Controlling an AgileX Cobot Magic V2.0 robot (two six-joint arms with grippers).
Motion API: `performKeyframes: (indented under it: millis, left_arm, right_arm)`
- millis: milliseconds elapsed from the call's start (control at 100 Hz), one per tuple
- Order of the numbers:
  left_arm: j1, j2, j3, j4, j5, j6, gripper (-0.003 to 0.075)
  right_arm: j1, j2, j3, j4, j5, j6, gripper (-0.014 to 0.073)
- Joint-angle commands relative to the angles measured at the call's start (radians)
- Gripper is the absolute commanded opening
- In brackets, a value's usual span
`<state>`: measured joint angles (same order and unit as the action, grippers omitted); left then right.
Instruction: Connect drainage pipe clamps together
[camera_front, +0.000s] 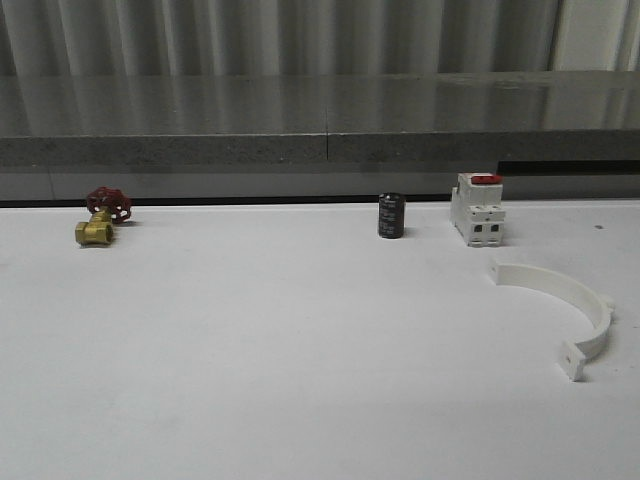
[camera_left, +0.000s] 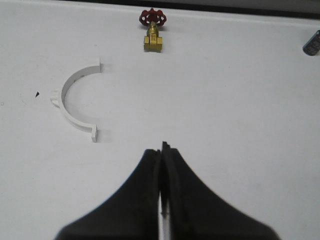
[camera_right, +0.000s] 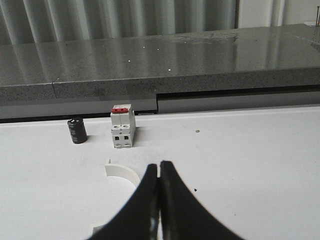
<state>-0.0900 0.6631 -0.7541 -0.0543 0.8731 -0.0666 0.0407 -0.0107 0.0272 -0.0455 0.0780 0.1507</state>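
— While both arms hang above the white counter (camera_front: 250, 380), how do the claws stand?

— The left claw (camera_left: 161, 165) has its dark fingers pressed together with nothing between them. The right claw (camera_right: 159, 180) is the same: fingers closed against each other, pinching nothing.

— And the drainage pipe clamps?

— They lie well apart. One white half-ring (camera_front: 565, 310) rests flat at the right of the counter in the front view, just near of the boxy switch with a red top (camera_front: 477, 208), its arc bulging to the right and its open side facing left. The right wrist view catches part of it, partly hidden behind the closed fingers. The other half-ring (camera_left: 77, 100) appears in the left wrist view, flat on the counter, beyond the left claw and off to one side, not touching it.

— What else sits there?

— A brass valve with a red handwheel (camera_front: 102, 214) at the far left, and a small black cylinder (camera_front: 391, 215) standing upright just left of the switch, both close to the far edge. Behind runs a grey stone ledge (camera_front: 320, 120).
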Motion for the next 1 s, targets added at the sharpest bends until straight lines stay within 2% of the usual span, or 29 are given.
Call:
performKeyframes:
  millis: [0,70,120,190,330,400,550,690,850,990]
  left_arm:
    - [-0.007,0.025,-0.036,-0.013,-0.033,-0.007,-0.0019]
    - [-0.007,0.033,-0.036,-0.013,-0.022,-0.007,0.0011]
    - [-0.007,0.038,-0.036,-0.013,-0.019,-0.007,0.0066]
    - [-0.007,0.038,-0.036,-0.013,-0.015,-0.007,0.0188]
    - [-0.007,0.038,-0.036,-0.013,0.000,-0.007,0.0519]
    - [-0.007,0.038,-0.036,-0.013,0.006,-0.007,0.0601]
    - [-0.007,0.058,-0.037,-0.013,-0.010,-0.007,0.0606]
    - [-0.003,0.166,-0.067,0.017,-0.043,-0.007,0.0606]
    - [0.063,0.361,-0.136,0.022,-0.090,0.007,0.0606]
    - [0.146,0.547,-0.224,0.022,-0.081,0.101,0.0606]
  right_arm:
    - [-0.005,-0.017,-0.017,-0.002,-0.090,-0.007,-0.0067]
    - [-0.005,-0.017,-0.017,-0.002,-0.090,-0.007,-0.0067]
    - [-0.005,-0.017,-0.017,-0.002,-0.090,-0.007,-0.0067]
    - [-0.005,-0.017,-0.017,-0.002,-0.090,-0.007,-0.0067]
    - [-0.005,-0.017,-0.017,-0.002,-0.090,-0.007,-0.0067]
    - [-0.005,-0.017,-0.017,-0.002,-0.090,-0.007,-0.0067]
    - [-0.005,-0.017,-0.017,-0.002,-0.090,-0.007,-0.0067]
    - [-0.005,-0.017,-0.017,-0.002,-0.090,-0.007,-0.0067]
    - [-0.005,-0.017,-0.017,-0.002,-0.090,-0.007,-0.0067]
    - [-0.005,-0.017,-0.017,-0.002,-0.090,-0.007,-0.0067]
